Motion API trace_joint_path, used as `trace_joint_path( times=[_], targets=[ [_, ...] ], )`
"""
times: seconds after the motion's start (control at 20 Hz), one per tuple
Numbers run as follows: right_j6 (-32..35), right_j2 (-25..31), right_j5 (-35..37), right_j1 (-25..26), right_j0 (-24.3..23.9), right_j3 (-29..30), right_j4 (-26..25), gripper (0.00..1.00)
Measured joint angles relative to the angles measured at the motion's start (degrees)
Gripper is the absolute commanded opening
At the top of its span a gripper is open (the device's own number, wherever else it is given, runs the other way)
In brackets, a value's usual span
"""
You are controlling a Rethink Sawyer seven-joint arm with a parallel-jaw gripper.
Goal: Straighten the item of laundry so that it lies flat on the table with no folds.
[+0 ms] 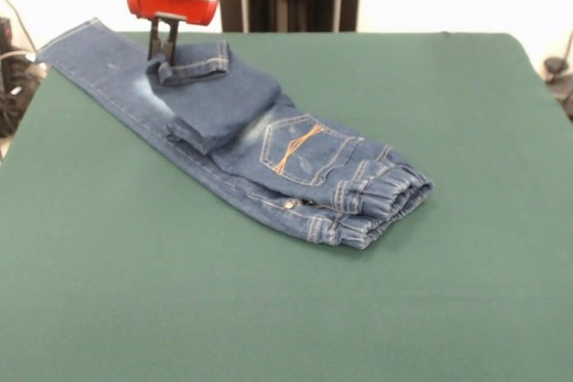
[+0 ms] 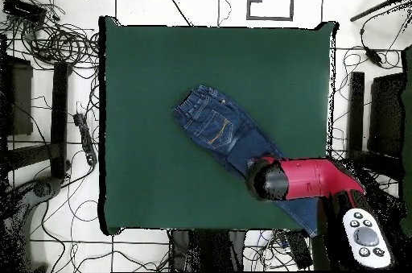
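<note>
The end effector (image 1: pixel 162 49) stood near the bench's far left corner in the front view, its dark fingers pinched on the hem of the folded-back leg of the jeans (image 1: pixel 295 154). The jeans lay diagonally from that corner toward the middle of the bench (image 1: pixel 286 310). Denim likely handled soft, light, somewhat stiff at seams; the cuff hem seemed the best hold.
</note>
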Motion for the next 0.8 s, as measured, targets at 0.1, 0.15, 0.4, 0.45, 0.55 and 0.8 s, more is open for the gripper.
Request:
trace_joint_path(
  times=[0.1,0.15,0.4,0.45,0.55,0.8],
  targets=[
    [0.0,0.4,0.0,0.0,-0.4,0.0,0.0,0.00],
    [0.0,0.9,0.0,0.0,-0.9,0.1,0.0,0.00],
    [0.0,2.7,0.0,-0.3,-4.0,0.5,-0.6,0.00],
    [0.0,2.9,0.0,-0.3,-4.4,0.6,-0.8,0.00],
    [0.0,3.5,0.0,-0.6,-6.1,1.0,-1.6,0.00],
    [0.0,4.5,0.0,-1.7,-8.5,2.0,-2.7,0.00]
  ],
)
